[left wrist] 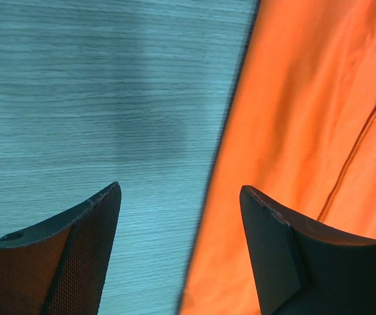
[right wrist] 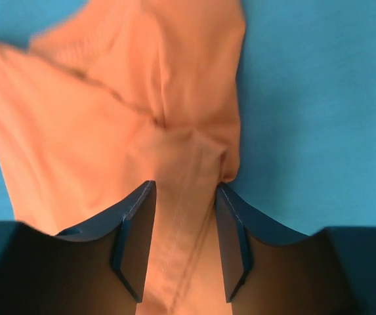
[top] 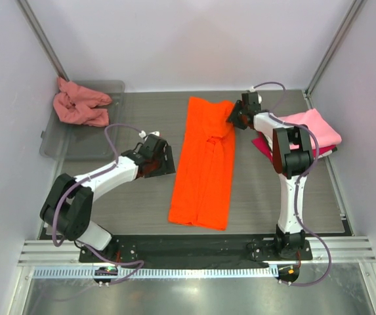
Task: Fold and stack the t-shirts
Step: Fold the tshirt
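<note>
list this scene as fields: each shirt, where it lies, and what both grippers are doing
orange t-shirt: folded lengthwise, flat in the middle of the table
salmon-pink t-shirt: crumpled in the clear grey tray, far left
light pink t-shirt: far right, lying on the crimson t-shirt
left gripper: open, empty, at the orange t-shirt's left edge
right gripper: jaws astride a bunched fold at the orange t-shirt's far right edge; grip unclear

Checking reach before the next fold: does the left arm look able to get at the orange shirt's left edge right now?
Probably yes. The left gripper hangs open at the orange t-shirt, the cloth's left edge running between its fingers; nothing lies in the way.
</note>
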`<state>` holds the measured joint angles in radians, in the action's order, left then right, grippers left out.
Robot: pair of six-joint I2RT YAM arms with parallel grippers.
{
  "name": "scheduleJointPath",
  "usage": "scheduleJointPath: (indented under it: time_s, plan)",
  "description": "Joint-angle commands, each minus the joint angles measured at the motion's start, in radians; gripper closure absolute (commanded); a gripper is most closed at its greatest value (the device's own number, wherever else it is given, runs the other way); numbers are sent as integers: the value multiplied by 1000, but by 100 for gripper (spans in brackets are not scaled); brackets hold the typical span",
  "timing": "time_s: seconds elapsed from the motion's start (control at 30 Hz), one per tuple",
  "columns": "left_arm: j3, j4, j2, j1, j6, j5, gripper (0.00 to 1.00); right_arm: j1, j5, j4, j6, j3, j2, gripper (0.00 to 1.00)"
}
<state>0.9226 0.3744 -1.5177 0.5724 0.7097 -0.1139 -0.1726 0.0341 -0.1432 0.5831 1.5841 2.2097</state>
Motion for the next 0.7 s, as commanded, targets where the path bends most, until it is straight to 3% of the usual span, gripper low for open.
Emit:
scheduleJointPath:
  time_s: [0.0,0.07,0.17,0.27,0.4,0.43,0.47,0.67]
  plan:
    - [-11,-37,39,-8,-21,-64,26,4,12,-53,4,175,129,53]
    - [-13,-29,50,-8,-24,-73,24,5,29,-94,0,300,200,48]
    - [-42,-14,91,-8,-7,-139,0,4,30,-139,-23,375,222,31]
    - [-105,-74,135,-16,-3,-115,0,4,12,-138,-48,311,131,20]
    - [-156,-118,204,-13,16,-49,1,-8,7,-98,-43,-6,-88,19]
    - [-163,-121,215,-13,20,-34,0,-16,3,-85,-36,-82,-210,20]
    - [-185,-121,229,-9,27,-11,1,-24,-6,-60,-26,-225,-269,21]
    - [-293,-120,362,63,105,28,0,-99,-76,-148,20,-664,-694,38]
